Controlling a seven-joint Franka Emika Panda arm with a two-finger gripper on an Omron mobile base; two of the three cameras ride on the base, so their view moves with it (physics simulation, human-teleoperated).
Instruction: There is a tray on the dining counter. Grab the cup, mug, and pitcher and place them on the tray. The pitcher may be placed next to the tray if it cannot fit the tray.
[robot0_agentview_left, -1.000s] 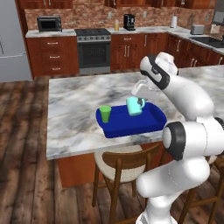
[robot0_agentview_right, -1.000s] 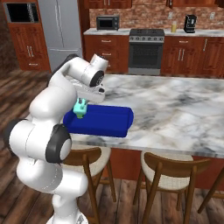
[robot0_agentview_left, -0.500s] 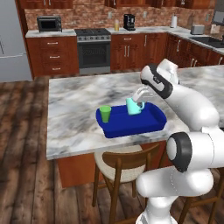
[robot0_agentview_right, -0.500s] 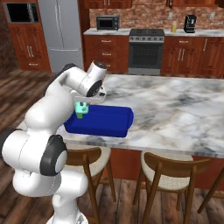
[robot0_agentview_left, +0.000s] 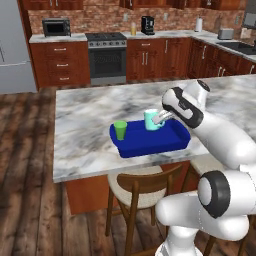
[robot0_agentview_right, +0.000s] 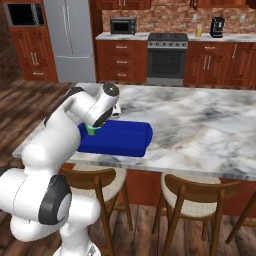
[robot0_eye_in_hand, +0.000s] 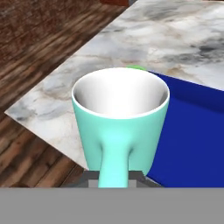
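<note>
The blue tray (robot0_agentview_left: 150, 142) is lying on the dining counter (robot0_agentview_left: 90, 120), close to the counter's near edge above the wooden stools (robot0_agentview_left: 137, 187). Everything else is easiest to place against that tray.

The green cup (robot0_agentview_left: 120, 130) is standing upright on the tray at its left end, set back from the front corner. The teal mug (robot0_agentview_left: 151, 120) is held upright in the air over the tray. From the hand camera the mug (robot0_eye_in_hand: 120, 120) is facing with its handle straight toward the gripper, its white inside open to view, and a sliver of the green cup (robot0_eye_in_hand: 134, 68) is peeking over its far rim, with the tray (robot0_eye_in_hand: 192, 131) spreading out to the right.

The gripper (robot0_agentview_left: 159, 118) is reaching in from the tray's right side, and its jaws are pinching narrowly on the mug's handle. The mug's base is hanging above the tray.

In the right base view the arm is covering most of the tray's left end (robot0_agentview_right: 117, 137).
</note>
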